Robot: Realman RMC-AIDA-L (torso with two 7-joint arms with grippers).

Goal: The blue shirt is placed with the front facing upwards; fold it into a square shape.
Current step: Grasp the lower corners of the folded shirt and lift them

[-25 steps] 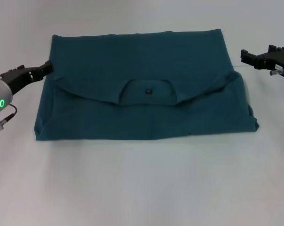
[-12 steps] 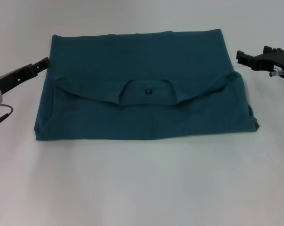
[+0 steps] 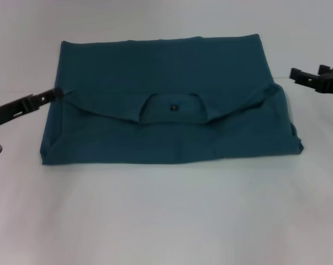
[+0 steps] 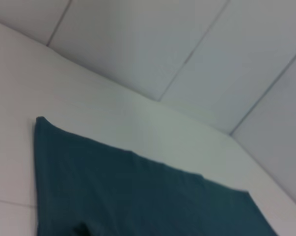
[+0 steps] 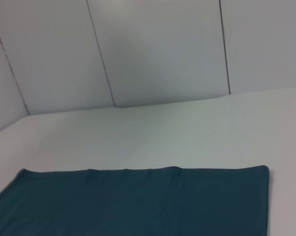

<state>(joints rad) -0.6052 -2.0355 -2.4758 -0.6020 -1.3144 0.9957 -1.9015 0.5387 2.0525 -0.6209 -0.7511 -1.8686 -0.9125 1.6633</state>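
Observation:
The blue shirt (image 3: 166,99) lies on the white table, folded once so its collar and small dark neck label (image 3: 174,107) face up on the near half. No lettering shows. My left gripper (image 3: 54,94) is at the shirt's left edge, by the fold line. My right gripper (image 3: 295,73) hovers just off the shirt's right edge. The left wrist view shows a corner of the shirt (image 4: 138,196). The right wrist view shows its far edge (image 5: 138,201).
The white table (image 3: 166,221) spreads all around the shirt. A pale panelled wall (image 5: 152,49) stands behind the table's far edge.
My left gripper has moved and now reaches the shirt's left edge; its body has left the view. My right gripper has drawn back to the right, away from the shirt.

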